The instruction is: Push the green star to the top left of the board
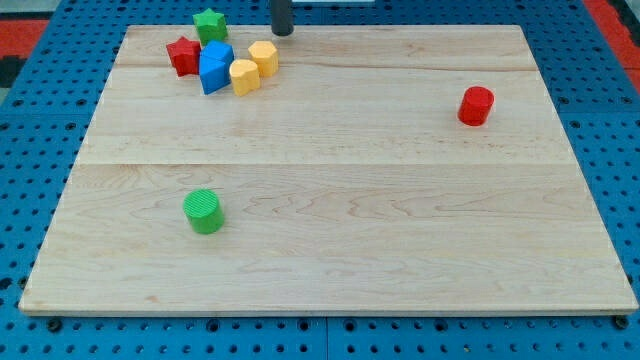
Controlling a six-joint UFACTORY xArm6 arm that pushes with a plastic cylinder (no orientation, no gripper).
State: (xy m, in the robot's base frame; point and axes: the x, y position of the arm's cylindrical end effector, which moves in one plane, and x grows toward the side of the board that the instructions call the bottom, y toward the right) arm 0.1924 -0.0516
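The green star (210, 24) is sitting in the upper left of the frame, close to the top edge of the wooden worktop (330, 210), and it is already lying near the corner it is meant for, though not in it. It is looking like a small, solid, bright green block with blunt points, most likely light and stiff, and likely to slide easily over the smooth wood; there is nothing to take hold of, so a push on its right-hand face, aimed through its middle, is probably what is wanted, since an off-centre push on a point could spin it. Just below it a red block (183, 56) is sitting, with a blue block (215, 67) beside that and two yellow blocks (245, 76) (264, 57) touching or nearly touching to the right. Lower down, a green cylinder (204, 211) is standing alone. Moving right, the tool is a bare dark rod with nothing in its hold, and my tip (284, 32) is resting at the top edge, near the star's right and apart from it. Far right, a red cylinder (476, 105) is standing well apart.
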